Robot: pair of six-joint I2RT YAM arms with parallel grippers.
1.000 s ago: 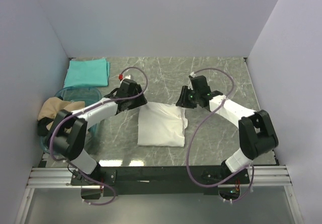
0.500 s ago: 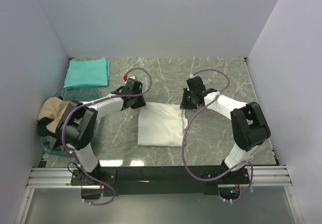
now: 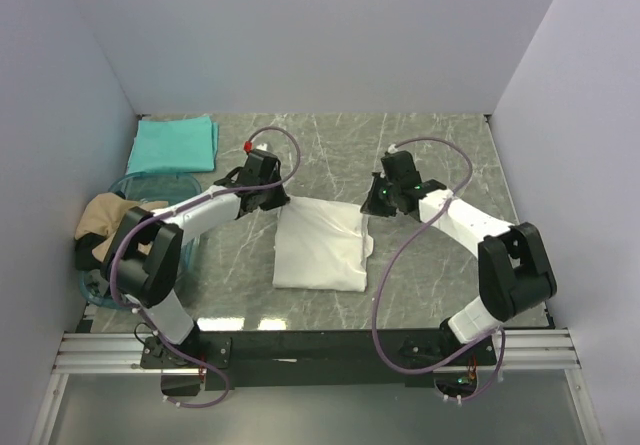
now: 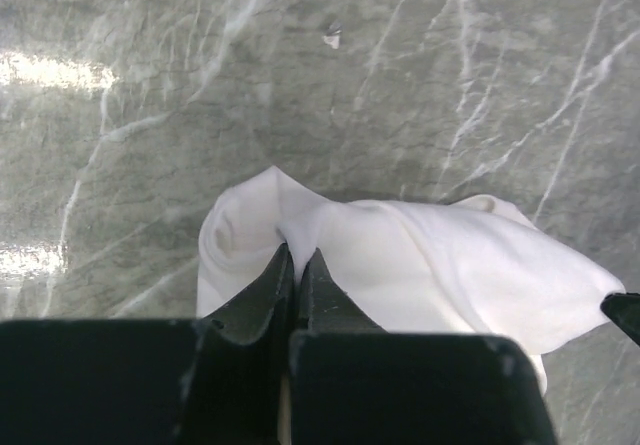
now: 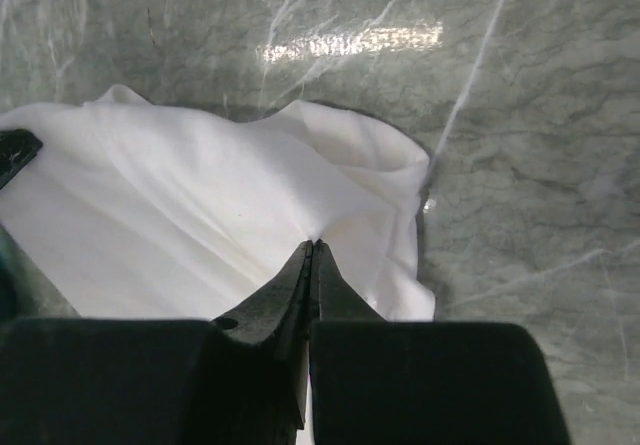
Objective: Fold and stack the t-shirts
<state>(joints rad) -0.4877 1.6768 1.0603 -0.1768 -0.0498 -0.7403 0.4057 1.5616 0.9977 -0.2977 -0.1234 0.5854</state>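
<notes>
White t-shirt (image 3: 320, 250) lies partly folded on the tabletop (image 3: 440, 155), its long axis running from far edge toward the arm bases. Left claw (image 3: 277, 203) and right claw (image 3: 372, 205) each pinch tight on a far corner, with the cloth stretching nearward.

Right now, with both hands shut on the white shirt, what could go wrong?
The left hand and right hand pinch only small ridges at the far edge of the white t-shirt, so cloth may slip out on lifting. That edge is bunched, so the fold may come out uneven.
</notes>
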